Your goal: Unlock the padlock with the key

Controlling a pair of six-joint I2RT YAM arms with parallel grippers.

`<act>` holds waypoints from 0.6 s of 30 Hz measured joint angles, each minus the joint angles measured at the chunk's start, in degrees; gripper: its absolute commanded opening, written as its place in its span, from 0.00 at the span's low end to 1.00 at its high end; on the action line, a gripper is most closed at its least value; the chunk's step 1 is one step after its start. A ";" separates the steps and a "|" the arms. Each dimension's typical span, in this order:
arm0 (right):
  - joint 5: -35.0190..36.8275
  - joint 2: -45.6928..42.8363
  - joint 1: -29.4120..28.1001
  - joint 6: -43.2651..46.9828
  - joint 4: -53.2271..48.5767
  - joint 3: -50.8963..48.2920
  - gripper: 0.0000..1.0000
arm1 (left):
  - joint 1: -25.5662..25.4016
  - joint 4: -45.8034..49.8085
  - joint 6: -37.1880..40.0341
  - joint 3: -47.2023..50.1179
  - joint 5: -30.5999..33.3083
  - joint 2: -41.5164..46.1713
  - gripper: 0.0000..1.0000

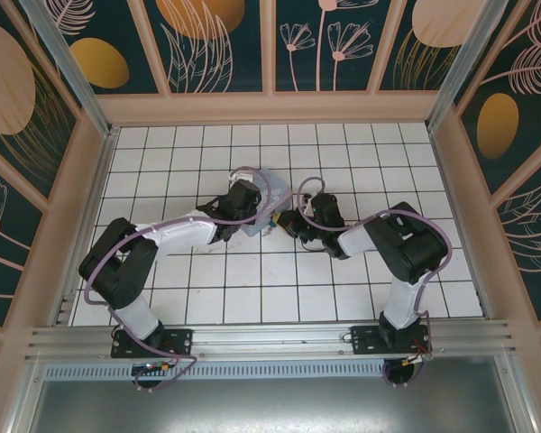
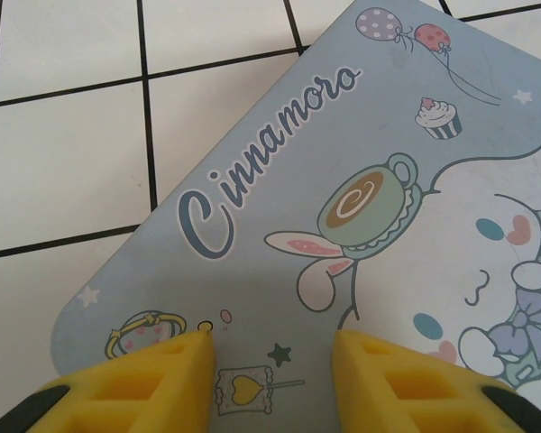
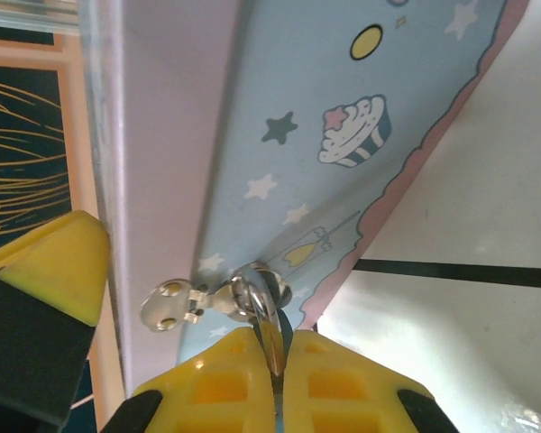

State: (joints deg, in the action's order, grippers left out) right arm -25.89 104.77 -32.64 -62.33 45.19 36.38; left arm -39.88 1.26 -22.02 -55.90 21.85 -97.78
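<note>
On the tiled worktop (image 1: 207, 298) lies 1 pale blue cartoon tin (image 2: 343, 180), its inside hidden. The left pincer (image 2: 272, 347) hangs over the lid, jaws apart. The right pincer (image 3: 276, 343) pinches the thin silvery key (image 3: 269, 327) beside the tin's latch (image 3: 169, 307).

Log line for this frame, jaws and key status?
left jaws: apart above tin lid | right jaws: shut on thin silvery piece, likely key, at tin edge | stage: key gripped, unlock unconfirmed

Bright even light, mild close-up blur.
</note>
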 measured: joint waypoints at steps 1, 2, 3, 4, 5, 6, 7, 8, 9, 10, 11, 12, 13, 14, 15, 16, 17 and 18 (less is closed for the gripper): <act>0.35 -0.20 -0.02 -0.17 0.00 -0.09 0.00 | 0.00 -0.09 0.00 -0.04 -0.15 -0.07 0.38; 0.63 -0.39 0.00 -0.24 0.00 -0.15 0.00 | 0.00 -0.24 0.00 -0.07 -0.28 -0.13 0.37; 0.90 -0.46 -0.02 -0.28 0.00 -0.20 0.00 | 0.00 -0.44 0.13 -0.07 -0.37 -0.20 0.37; 1.22 -0.48 0.00 -0.37 0.02 -0.22 0.00 | -0.04 -0.46 0.17 -0.07 -0.39 -0.24 0.37; 1.25 -0.48 0.15 -0.31 -0.02 -0.22 0.00 | -0.07 -0.48 0.17 -0.13 -0.42 -0.28 0.37; 1.46 -0.48 0.37 0.33 -0.50 -0.09 0.00 | -0.07 -0.68 0.17 -0.17 -0.59 -0.39 0.37; 1.75 -0.48 0.61 1.01 -1.64 0.31 0.00 | -0.07 -0.90 0.17 -0.28 -0.76 -0.55 0.37; 1.90 -0.48 0.83 1.95 -2.95 0.90 0.00 | -0.11 -1.05 0.17 -0.37 -0.79 -0.68 0.37; 2.05 -0.48 1.03 3.04 -4.24 1.53 0.00 | -0.11 -1.27 0.17 -0.42 -0.81 -0.81 0.37; 2.12 -0.48 1.18 4.00 -5.27 2.03 0.00 | -0.11 -1.40 0.20 -0.46 -0.81 -0.90 0.37; 2.12 -0.48 1.31 4.74 -5.77 2.25 0.00 | -0.11 -1.53 0.20 -0.48 -0.83 -0.98 0.37; 2.08 -0.48 1.40 5.49 -6.05 2.32 0.00 | -0.11 -1.55 0.20 -0.52 -0.83 -1.03 0.37; 2.05 -0.48 1.44 6.14 -6.08 2.32 0.00 | -0.11 -1.55 0.20 -0.55 -0.83 -1.03 0.37; 2.05 -0.48 1.44 6.54 -6.08 2.32 0.00 | -0.11 -1.55 0.20 -0.55 -0.83 -1.05 0.37; 2.01 -0.48 1.49 6.84 -6.05 2.32 0.00 | -0.11 -1.57 0.20 -0.55 -0.83 -1.09 0.36; 1.88 -0.48 1.51 7.10 -6.01 2.32 0.00 | -0.11 -1.57 0.22 -0.61 -0.83 -1.14 0.36; 1.81 -0.48 1.57 7.50 -5.97 2.29 0.00 | -0.11 -1.55 0.26 -0.68 -0.85 -1.18 0.36; 1.79 -0.48 1.64 7.87 -5.81 2.27 0.00 | -0.11 -1.57 0.39 -0.74 -0.90 -1.27 0.36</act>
State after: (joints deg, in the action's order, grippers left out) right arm -24.10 104.29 -31.00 -54.46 39.38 38.65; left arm -39.99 -0.32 -21.63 -56.64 20.95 -99.04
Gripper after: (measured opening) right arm 0.071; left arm 0.364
